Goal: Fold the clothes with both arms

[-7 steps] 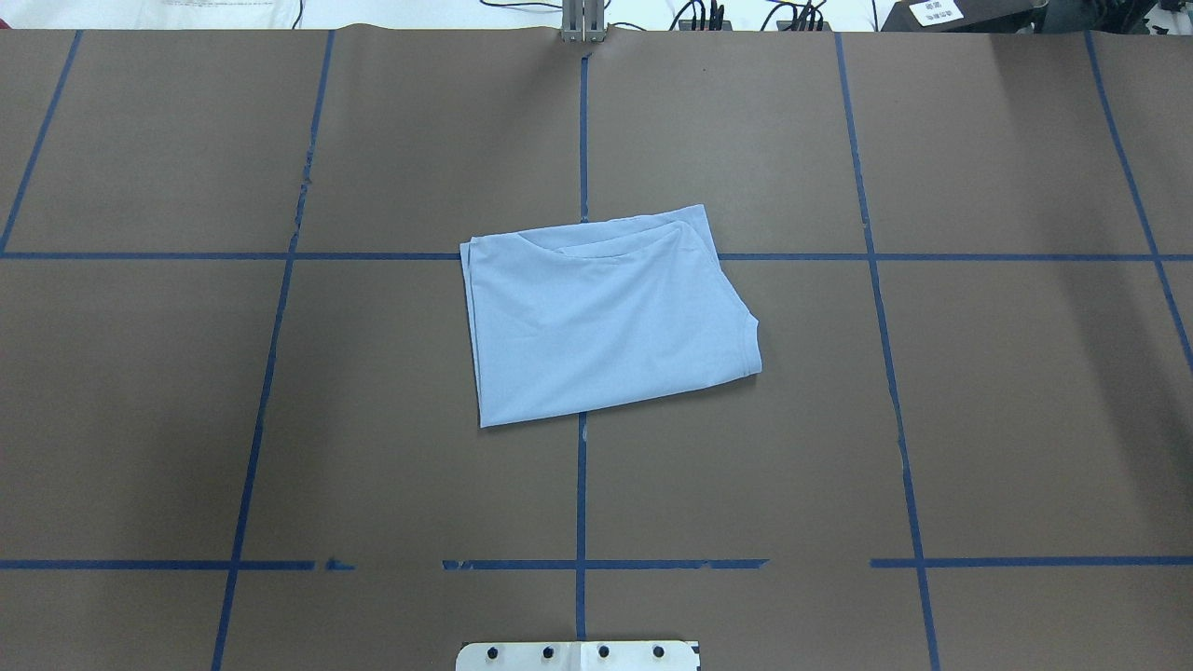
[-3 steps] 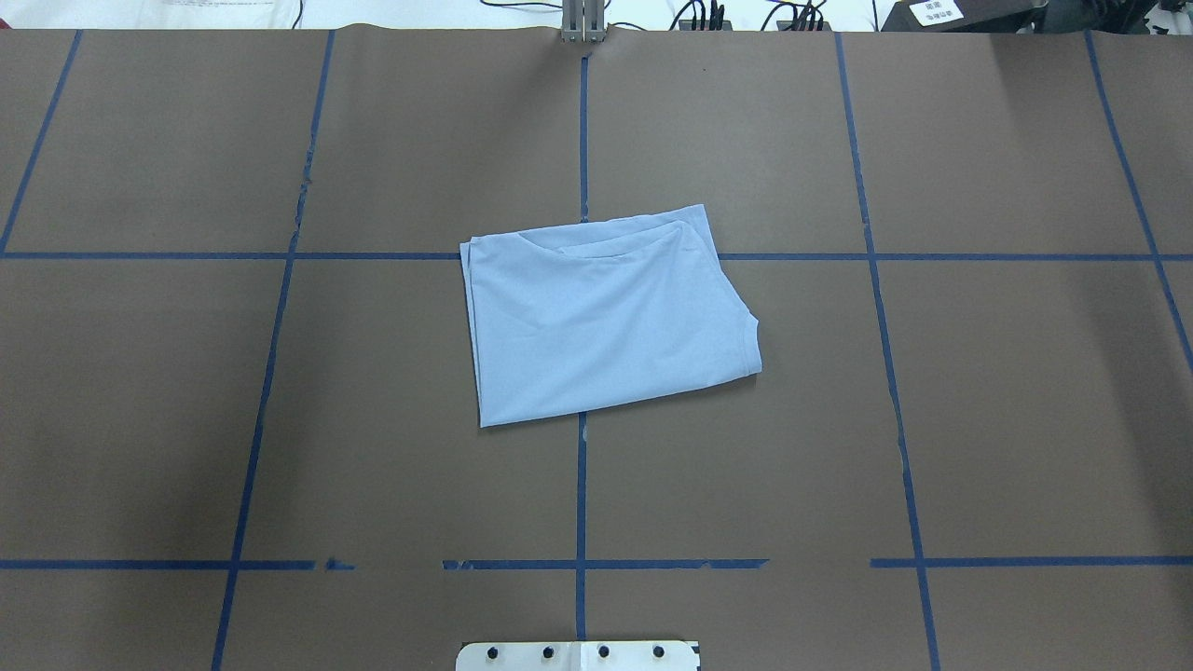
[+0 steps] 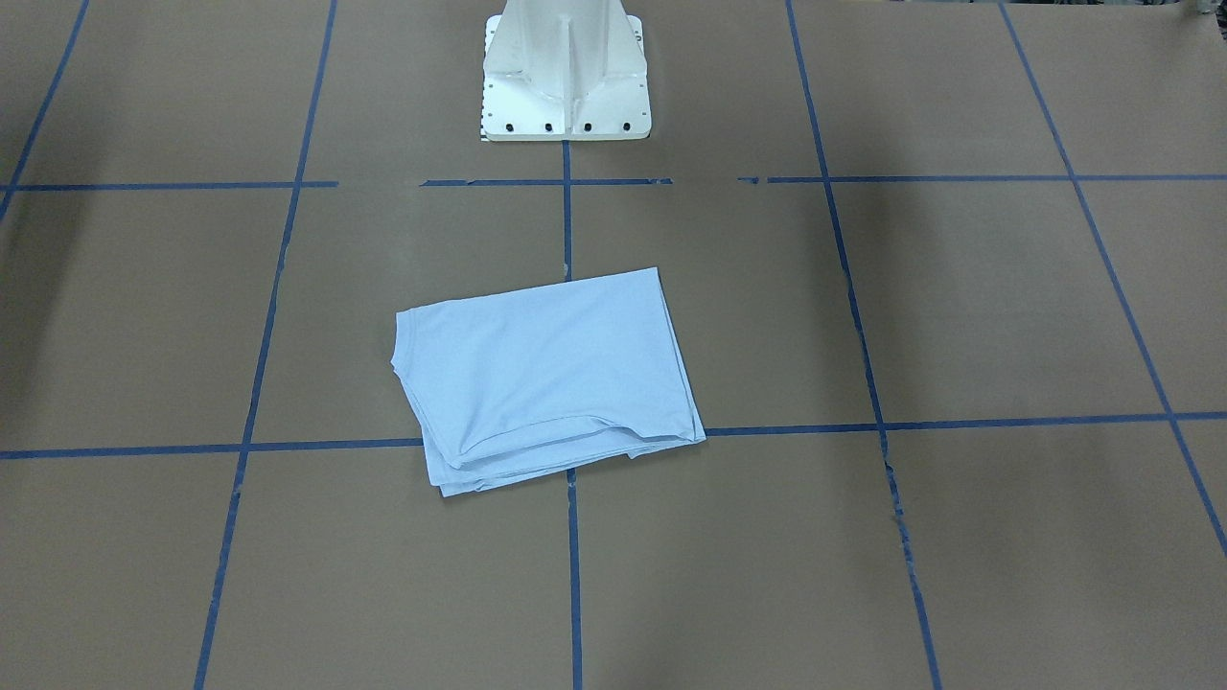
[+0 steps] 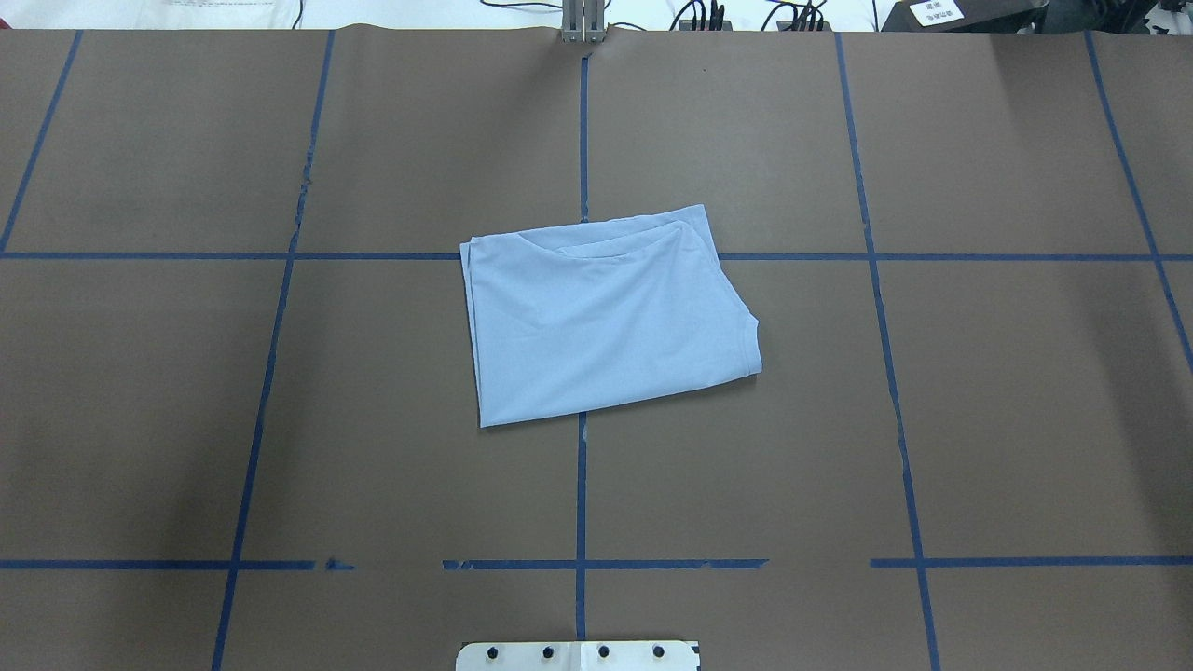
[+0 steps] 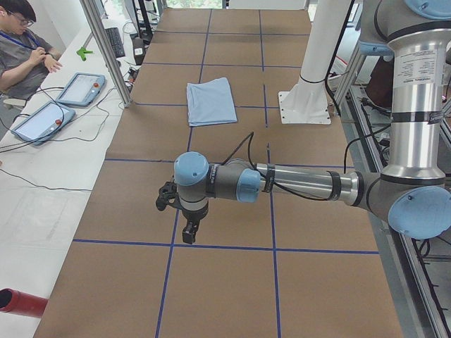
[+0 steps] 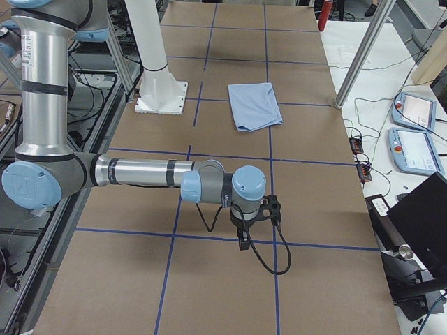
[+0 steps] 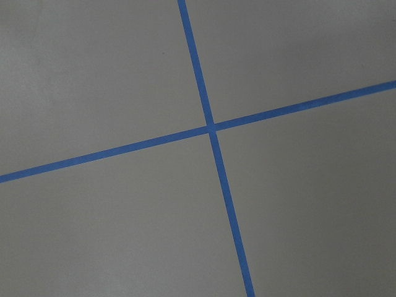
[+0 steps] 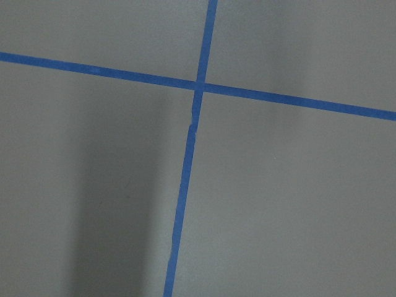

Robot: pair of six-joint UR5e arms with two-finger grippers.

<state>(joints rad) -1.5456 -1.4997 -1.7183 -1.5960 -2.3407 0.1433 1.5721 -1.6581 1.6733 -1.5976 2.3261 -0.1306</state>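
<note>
Although both arms reach out over the table (image 4: 932, 419), neither gripper comes anywhere near the T-shirt (image 4: 606, 317). The shirt lies flat in a folded block about midway between them, out in front of the white pedestal (image 3: 567, 77). From the left gripper (image 5: 189, 231), it lies well apart and almost straight sideways, inward toward the other hand. From the right gripper (image 6: 243, 241), it lies the mirror way, again well apart.

Each wrist camera looks down on bare brown paper and a crossing of blue tape (image 7: 210, 128), with no cloth in sight. The folded block's long axis runs roughly along the line joining the two grippers, a little skewed. One short end therefore faces each hand, and the sleeve hem sits at the end toward the right gripper.

Neither arm looks clearly nearer, so a further fold would probably have both hands travel inward by a similar stretch. The grippers show only in the side views, so I cannot tell how far their jaws are spread. Nothing can be seen held in either.
</note>
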